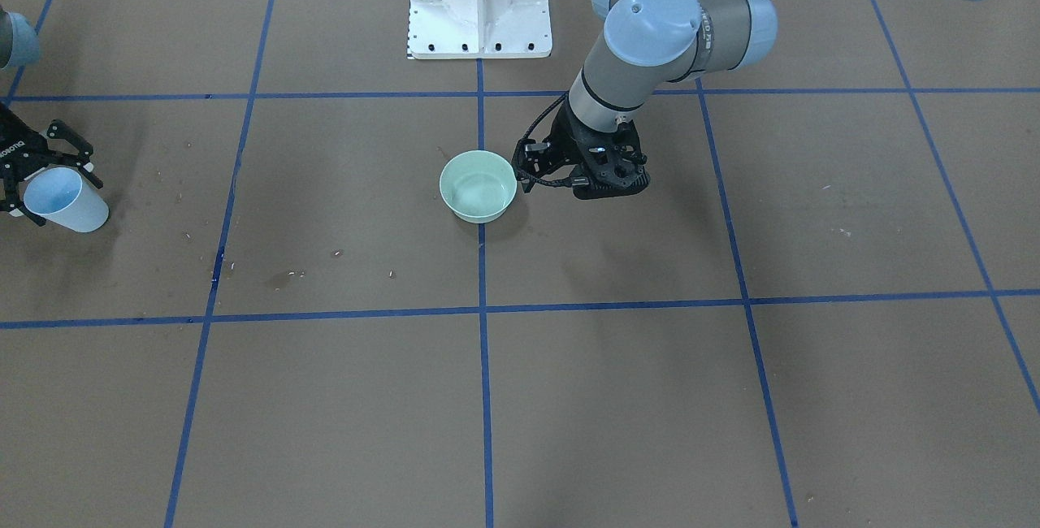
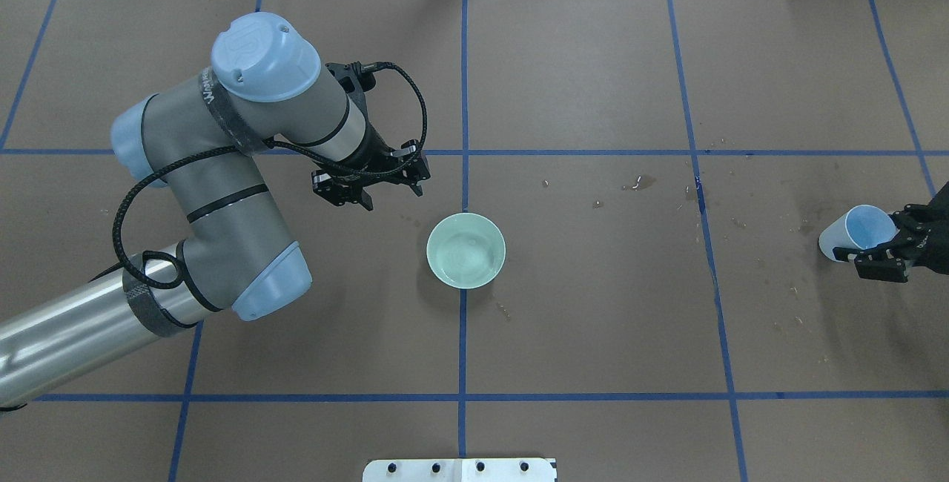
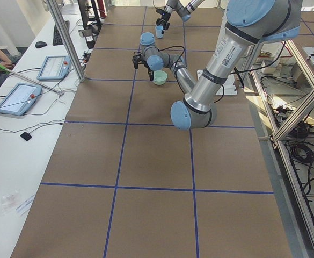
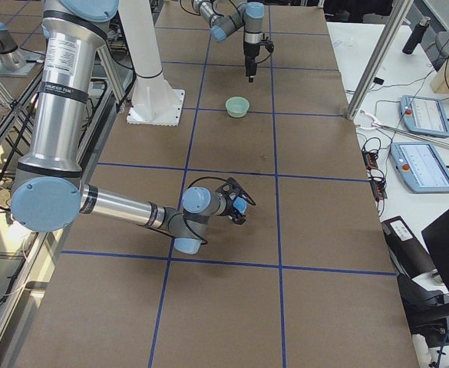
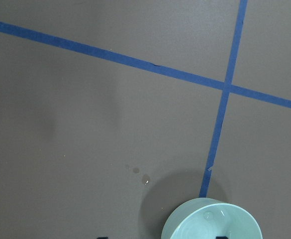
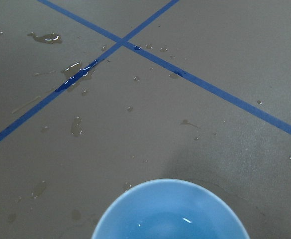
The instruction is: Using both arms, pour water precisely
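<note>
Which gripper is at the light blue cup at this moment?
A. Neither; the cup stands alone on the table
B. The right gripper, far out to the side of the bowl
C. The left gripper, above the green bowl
B: the right gripper is closing around the light blue cup, far from the green bowl, while the left gripper hangs empty beside the bowl.

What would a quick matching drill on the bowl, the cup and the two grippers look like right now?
Things:
1. green bowl
2. blue cup
3. left gripper
4. right gripper

States:
a. holding nothing, just beside the bowl
b. standing upright, far from the bowl
c. standing upright on the centre blue line
d. closing around the cup

Pairs: 1-c, 2-b, 3-a, 4-d
</note>
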`<control>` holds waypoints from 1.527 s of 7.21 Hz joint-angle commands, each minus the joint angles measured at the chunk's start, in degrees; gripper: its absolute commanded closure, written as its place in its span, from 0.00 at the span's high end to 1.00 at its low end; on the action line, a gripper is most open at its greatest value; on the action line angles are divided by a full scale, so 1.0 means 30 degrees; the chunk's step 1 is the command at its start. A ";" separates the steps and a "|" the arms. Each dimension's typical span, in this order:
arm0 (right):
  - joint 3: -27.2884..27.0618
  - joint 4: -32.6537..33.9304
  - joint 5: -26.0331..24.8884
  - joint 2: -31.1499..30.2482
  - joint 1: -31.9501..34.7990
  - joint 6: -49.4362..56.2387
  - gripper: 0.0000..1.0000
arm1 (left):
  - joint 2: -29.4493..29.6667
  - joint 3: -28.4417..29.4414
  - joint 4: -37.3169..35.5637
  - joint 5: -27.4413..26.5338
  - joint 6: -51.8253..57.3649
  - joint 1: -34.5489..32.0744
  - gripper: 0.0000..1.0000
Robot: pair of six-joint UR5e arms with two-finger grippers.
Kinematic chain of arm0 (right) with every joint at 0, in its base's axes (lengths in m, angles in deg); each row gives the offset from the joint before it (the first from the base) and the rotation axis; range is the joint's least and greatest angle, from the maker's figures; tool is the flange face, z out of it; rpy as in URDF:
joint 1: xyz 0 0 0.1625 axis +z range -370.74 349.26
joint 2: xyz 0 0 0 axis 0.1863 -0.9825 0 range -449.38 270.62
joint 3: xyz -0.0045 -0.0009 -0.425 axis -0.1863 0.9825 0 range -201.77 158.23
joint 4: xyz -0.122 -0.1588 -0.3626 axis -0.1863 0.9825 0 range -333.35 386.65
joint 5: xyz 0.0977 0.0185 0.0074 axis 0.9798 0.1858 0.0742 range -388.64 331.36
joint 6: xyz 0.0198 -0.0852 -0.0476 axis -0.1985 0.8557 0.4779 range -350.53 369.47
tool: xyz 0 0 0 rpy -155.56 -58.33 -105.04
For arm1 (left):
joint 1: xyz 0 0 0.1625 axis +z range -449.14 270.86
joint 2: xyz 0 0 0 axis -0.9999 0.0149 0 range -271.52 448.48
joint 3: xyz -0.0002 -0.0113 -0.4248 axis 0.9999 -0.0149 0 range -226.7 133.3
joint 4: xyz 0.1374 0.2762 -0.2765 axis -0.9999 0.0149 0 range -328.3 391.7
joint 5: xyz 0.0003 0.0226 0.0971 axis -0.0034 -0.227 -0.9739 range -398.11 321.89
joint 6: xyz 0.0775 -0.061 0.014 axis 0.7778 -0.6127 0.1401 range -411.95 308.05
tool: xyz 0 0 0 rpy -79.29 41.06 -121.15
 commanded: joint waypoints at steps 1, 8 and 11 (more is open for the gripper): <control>0.0013 -0.0031 -0.0033 0.0000 -0.0051 -0.0051 0.87 | 0.0000 -0.0002 0.0000 0.0000 0.0000 -0.0007 0.78; -0.4770 0.5238 -0.0061 0.1724 -0.0110 -0.0198 0.45 | -0.0029 -0.1143 -0.0850 0.0146 0.0058 -0.1000 0.78; -0.7921 1.4734 -0.0991 0.6339 -0.1417 -0.0198 0.45 | -0.1547 -0.1144 -0.0849 0.0176 0.3589 -0.2607 0.78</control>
